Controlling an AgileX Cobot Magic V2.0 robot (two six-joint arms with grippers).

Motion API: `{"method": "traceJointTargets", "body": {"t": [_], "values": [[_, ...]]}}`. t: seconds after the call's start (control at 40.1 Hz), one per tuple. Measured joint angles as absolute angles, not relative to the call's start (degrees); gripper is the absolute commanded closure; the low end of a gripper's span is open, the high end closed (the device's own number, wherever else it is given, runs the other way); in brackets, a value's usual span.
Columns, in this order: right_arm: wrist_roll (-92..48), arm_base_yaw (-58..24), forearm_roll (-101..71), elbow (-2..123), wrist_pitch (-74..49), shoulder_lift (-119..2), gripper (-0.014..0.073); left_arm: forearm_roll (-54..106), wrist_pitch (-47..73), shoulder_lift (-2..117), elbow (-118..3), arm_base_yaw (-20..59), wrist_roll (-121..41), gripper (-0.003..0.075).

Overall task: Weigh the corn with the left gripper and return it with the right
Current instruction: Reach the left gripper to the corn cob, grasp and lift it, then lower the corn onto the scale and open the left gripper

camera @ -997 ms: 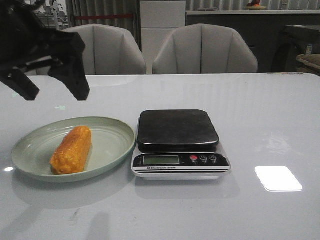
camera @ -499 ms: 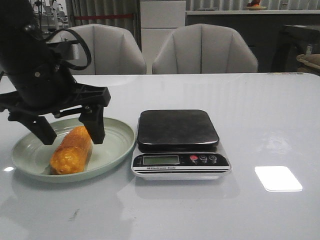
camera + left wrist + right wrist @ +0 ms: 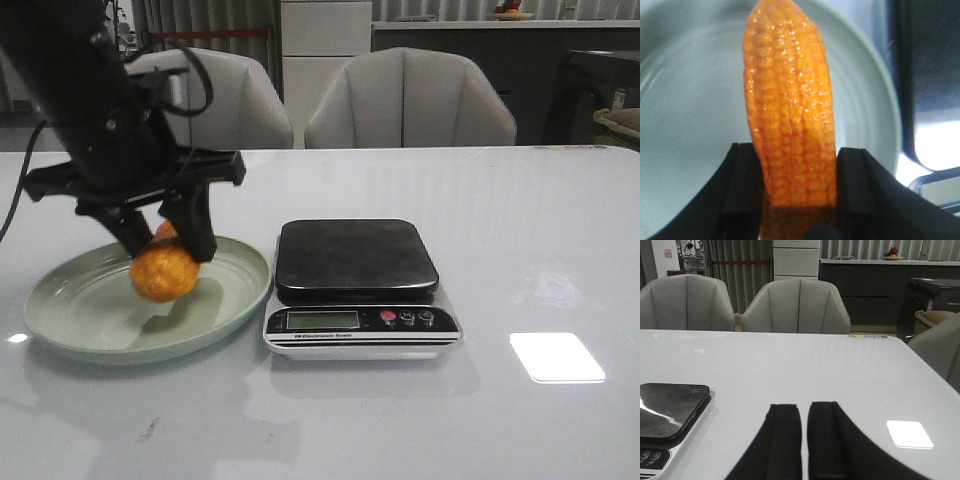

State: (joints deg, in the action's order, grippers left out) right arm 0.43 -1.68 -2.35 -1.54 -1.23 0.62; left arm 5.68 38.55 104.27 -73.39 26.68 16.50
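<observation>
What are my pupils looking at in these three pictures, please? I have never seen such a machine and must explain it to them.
It is a robot with two arms, each ending in a two-fingered gripper. One picture looks forward over the table; the other two come from cameras on the wrists. The left gripper has closed on a corn cob and holds it just above a green plate. Beside the plate sits a kitchen scale, its platform bare. The right gripper holds nothing, its fingers nearly together, over the white table.

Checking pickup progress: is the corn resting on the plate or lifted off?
Lifted: the left gripper is shut on the corn, which hangs above the plate over its shadow.
</observation>
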Motion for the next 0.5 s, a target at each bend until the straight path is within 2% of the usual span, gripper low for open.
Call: {"method": "traceJointTargets", "body": {"t": [0.349, 0.499], "values": [[0.4, -1.7, -2.4, -1.5, -1.2, 0.6, 0.0384, 10.3, 37.2, 107.6, -83.5, 35.9, 16.5, 0.0598], [0.5, -1.7, -2.4, -1.5, -1.2, 0.6, 0.0384, 11.7, 37.0, 112.2, -86.3, 38.0, 16.5, 0.0517]]}}
